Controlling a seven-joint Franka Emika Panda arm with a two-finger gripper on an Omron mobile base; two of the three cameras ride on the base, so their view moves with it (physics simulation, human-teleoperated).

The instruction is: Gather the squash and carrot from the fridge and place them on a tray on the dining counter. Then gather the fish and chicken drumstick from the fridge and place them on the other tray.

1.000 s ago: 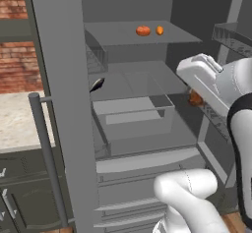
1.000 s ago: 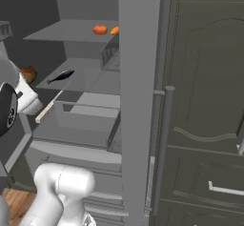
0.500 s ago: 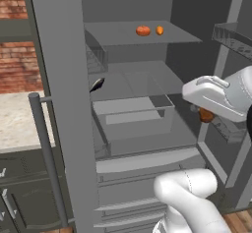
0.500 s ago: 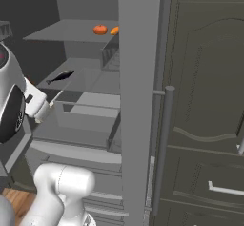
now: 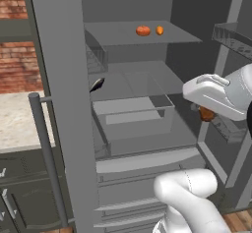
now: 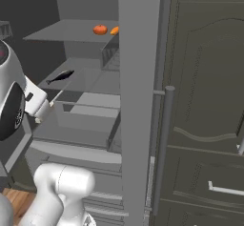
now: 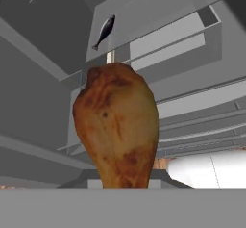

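An open grey refrigerator (image 5: 133,79) is seen from the base cameras, its grey door (image 5: 56,99) with a long vertical bar handle (image 5: 44,153) standing at the left of the left base view. The robot's two-finger gripper (image 5: 206,113) is held at the right side of the open compartment, beside the door-side racks, and is pressed together on a golden-brown roasted chicken drumstick (image 7: 117,128); the finger tips themselves are hidden behind the meat in the hand view, where the drumstick stands upright and close to the lens. In the left base view a small brown part of the drumstick (image 5: 206,114) is seen just below the white hand. A small dark fish (image 5: 97,84) is lying on the middle grey shelf (image 5: 142,77), near its left edge, and the same fish (image 7: 104,31) is seen in the hand view above and behind the drumstick, and in the right base view (image 6: 61,76). On the upper shelf (image 5: 142,38) a round orange-red vegetable (image 5: 142,30) and a smaller orange one (image 5: 160,30) are resting just beside each other; which of them is the squash or the carrot cannot be told. Below the middle shelf a translucent grey drawer (image 5: 135,116) is pulled partly outward. At the left of the left base view a red brick wall (image 5: 17,45) and a pale counter top (image 5: 19,124) are visible, and dark panelled cabinet doors (image 6: 209,101) are seen at the right of the right base view.
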